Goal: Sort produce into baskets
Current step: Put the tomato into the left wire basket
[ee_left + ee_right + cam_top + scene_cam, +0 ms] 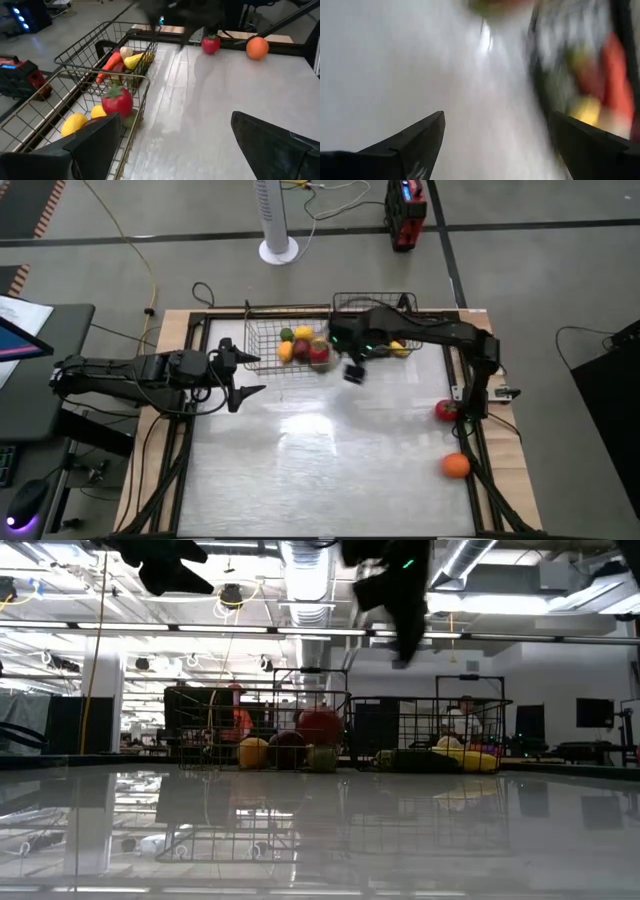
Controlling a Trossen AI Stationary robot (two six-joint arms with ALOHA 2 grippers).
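Both arms raised over the surface, both end effectors open and empty.

I see the right end effector spread wide beside the baskets, just in front of the darker basket; the lighter basket holds red, yellow and green produce; the darker basket holds more. The left end effector, fingers apart, waits at the left. A tomato and an orange lie loose at the right edge.
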